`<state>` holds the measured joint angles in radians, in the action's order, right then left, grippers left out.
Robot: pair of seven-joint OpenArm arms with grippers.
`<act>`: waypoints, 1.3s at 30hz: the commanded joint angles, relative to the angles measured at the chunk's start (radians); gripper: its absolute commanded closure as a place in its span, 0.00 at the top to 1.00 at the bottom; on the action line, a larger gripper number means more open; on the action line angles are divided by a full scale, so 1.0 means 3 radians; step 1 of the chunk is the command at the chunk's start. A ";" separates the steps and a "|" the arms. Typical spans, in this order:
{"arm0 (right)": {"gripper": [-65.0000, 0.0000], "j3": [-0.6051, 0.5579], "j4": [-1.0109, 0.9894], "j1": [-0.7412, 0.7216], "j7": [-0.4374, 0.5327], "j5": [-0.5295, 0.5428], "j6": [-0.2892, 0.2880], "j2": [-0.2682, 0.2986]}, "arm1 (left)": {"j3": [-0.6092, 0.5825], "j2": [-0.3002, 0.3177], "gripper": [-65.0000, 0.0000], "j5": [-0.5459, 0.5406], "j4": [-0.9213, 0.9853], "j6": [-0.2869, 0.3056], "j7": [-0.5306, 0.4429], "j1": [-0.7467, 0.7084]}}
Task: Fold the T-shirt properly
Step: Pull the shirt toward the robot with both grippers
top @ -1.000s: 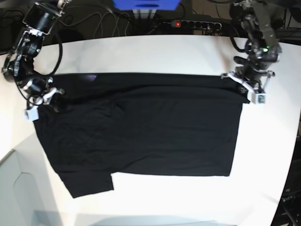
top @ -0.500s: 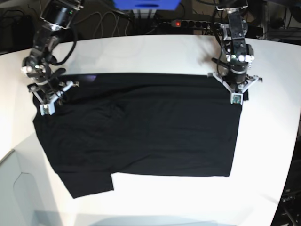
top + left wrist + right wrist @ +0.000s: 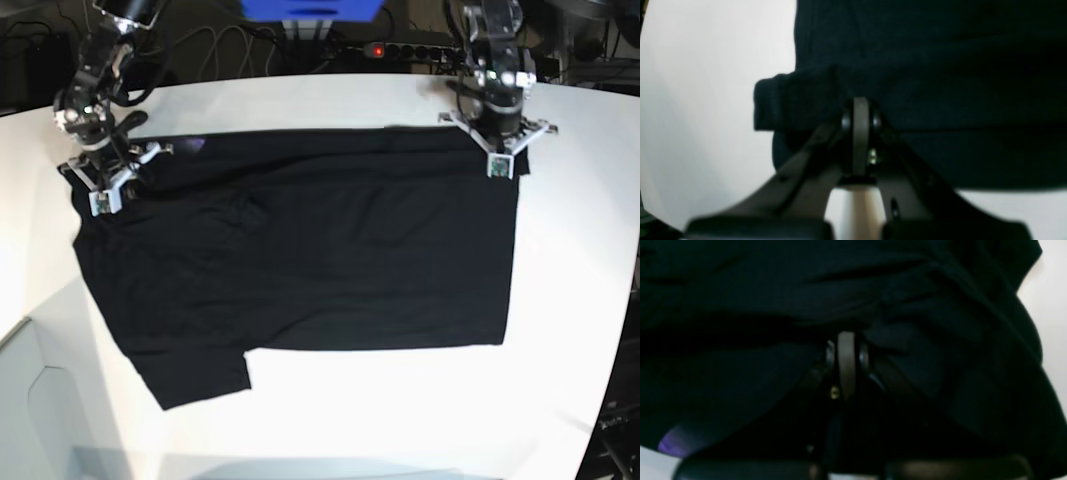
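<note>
The T-shirt [image 3: 300,250] is black and lies spread flat on the white table [image 3: 420,420], with one sleeve [image 3: 200,375] sticking out at the near left. A sliver of purple [image 3: 193,146] shows at its far edge. My left gripper [image 3: 497,160] is at the far right corner, shut on the T-shirt's bunched edge [image 3: 796,100], fingertips [image 3: 860,110] pressed together. At the far left corner my right gripper [image 3: 105,195] is shut on folds of the same fabric [image 3: 923,340], with a purple patch [image 3: 673,443] nearby.
A power strip [image 3: 400,48] with a red light, a blue box [image 3: 310,10] and loose cables [image 3: 220,50] lie beyond the table's far edge. Bare white tabletop surrounds the shirt on the right and near sides. A pale grey surface [image 3: 40,410] sits at the near left.
Both grippers have moved toward the far edge of the table and drawn the shirt's top edge with them. The whole shirt has slid back and lies more taut.
</note>
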<state>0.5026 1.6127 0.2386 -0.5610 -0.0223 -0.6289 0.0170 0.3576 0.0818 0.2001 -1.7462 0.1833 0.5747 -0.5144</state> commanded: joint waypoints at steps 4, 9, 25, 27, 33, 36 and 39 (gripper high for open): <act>0.00 0.0015 0.0053 0.0271 -0.0230 -0.0133 -0.0024 -0.0008 | 0.0007 -0.0009 0.00 -0.0005 -0.0018 0.0051 0.0158 -0.0206; 0.00 0.0020 0.0053 0.0404 -0.0230 -0.0133 -0.0024 -0.0008 | -0.0003 -0.0020 0.00 -0.0010 -0.0023 0.0051 0.0158 -0.0344; 0.00 0.0250 0.0053 0.0481 -0.0235 -0.0133 -0.0044 -0.0008 | 0.0012 0.0011 0.00 -0.0450 -0.0237 0.0051 0.0158 -0.0641; 0.00 0.0266 0.0053 0.0486 -0.0235 -0.0133 -0.0044 -0.0018 | 0.0012 0.0011 0.00 -0.0450 -0.0243 0.0051 0.0158 -0.0625; 0.00 0.0271 0.0325 0.0522 -0.0235 -0.0133 -0.0034 -0.0064 | 0.0017 0.0011 0.00 -0.0450 -0.0243 0.0051 0.0158 -0.0538; 0.00 0.0271 0.0447 0.0501 -0.0235 -0.0143 -0.0029 -0.0110 | 0.0017 0.0011 0.00 -0.0450 -0.0243 0.0051 0.0158 -0.0523; 0.00 0.0271 0.0524 0.0496 -0.0235 -0.0138 -0.0024 -0.0121 | 0.0017 0.0011 0.00 -0.0450 -0.0248 0.0051 0.0158 -0.0518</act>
<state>0.5797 1.7576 0.3805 -0.6189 -0.0486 -0.6350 -0.0223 0.3645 0.0853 0.0689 -1.8217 0.1829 0.5827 -0.6636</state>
